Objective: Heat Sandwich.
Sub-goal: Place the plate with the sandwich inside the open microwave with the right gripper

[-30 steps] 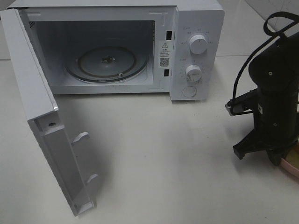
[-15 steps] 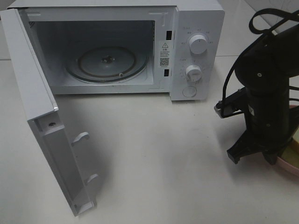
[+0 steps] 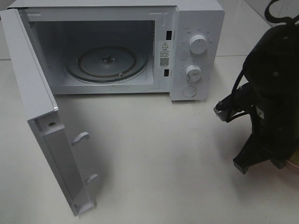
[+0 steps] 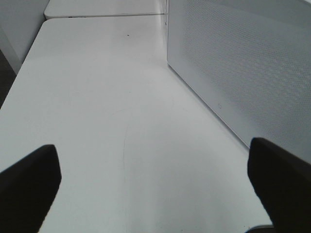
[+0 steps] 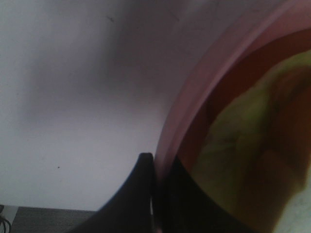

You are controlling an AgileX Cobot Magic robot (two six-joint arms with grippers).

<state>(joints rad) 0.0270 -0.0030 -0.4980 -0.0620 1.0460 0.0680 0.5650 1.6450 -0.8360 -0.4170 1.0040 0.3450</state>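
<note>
Now, nearest of all in the right wrist view, the right gripper [image 5: 158,167] has its two black fingers drawn together on the raised rim of the round pink plate [image 5: 194,107], one finger on each side of it. The small sandwich of pale bread with yellow-green filling [image 5: 238,145] lies in that plate, blurred, just beyond the fingers. A rim pinch like this carries the food without squeezing it.

Seen from above, the black right arm [image 3: 273,93] stands at the right edge of the white table [image 3: 154,154], nearer than the oven. It covers the plate almost wholly, so I cannot tell whether the plate rests on the table or hangs just above it.

The left gripper [image 4: 155,177] hovers low over bare table with its fingers spread wide and nothing between them. It is beside a white perforated panel [image 4: 243,73], either the oven's door or its side wall, and looks parked out of the way.

Farther back, the white hinged door [image 3: 32,93] swings out toward the near left corner, leaving the mouth free. Along the far edge sits the boxy white microwave oven [image 3: 196,18], its round glass turntable [image 3: 107,63] bare and two white dials [image 3: 198,45] on its right face. By my judgement the step in hand is carrying the plate across the open middle of the table to that cavity.
</note>
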